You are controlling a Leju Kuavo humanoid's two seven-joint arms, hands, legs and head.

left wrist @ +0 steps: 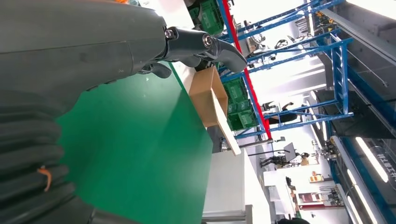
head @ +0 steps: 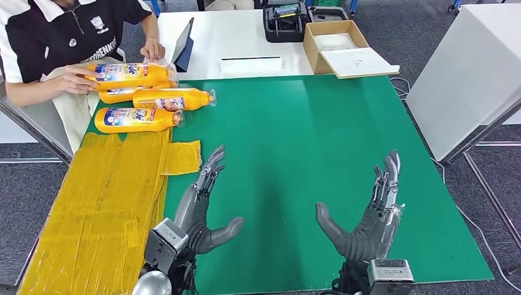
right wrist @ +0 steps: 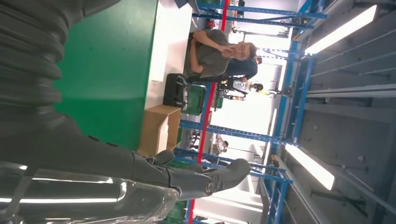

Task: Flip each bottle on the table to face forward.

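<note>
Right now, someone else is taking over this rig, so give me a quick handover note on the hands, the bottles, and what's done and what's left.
Left hand: open, holding nothing, fingers spread over the green mat.
Right hand: open, holding nothing, palm turned inward over the mat.
Bottles: four orange bottles lie on their sides at the mat's far left corner. A person holds the farthest bottle; a second bottle lies partly hidden behind the third bottle; the nearest bottle is closest to the left hand.
Done: neither hand touches a bottle.
Left: the flipping, once the person's hands are clear of the bottles.
</note>
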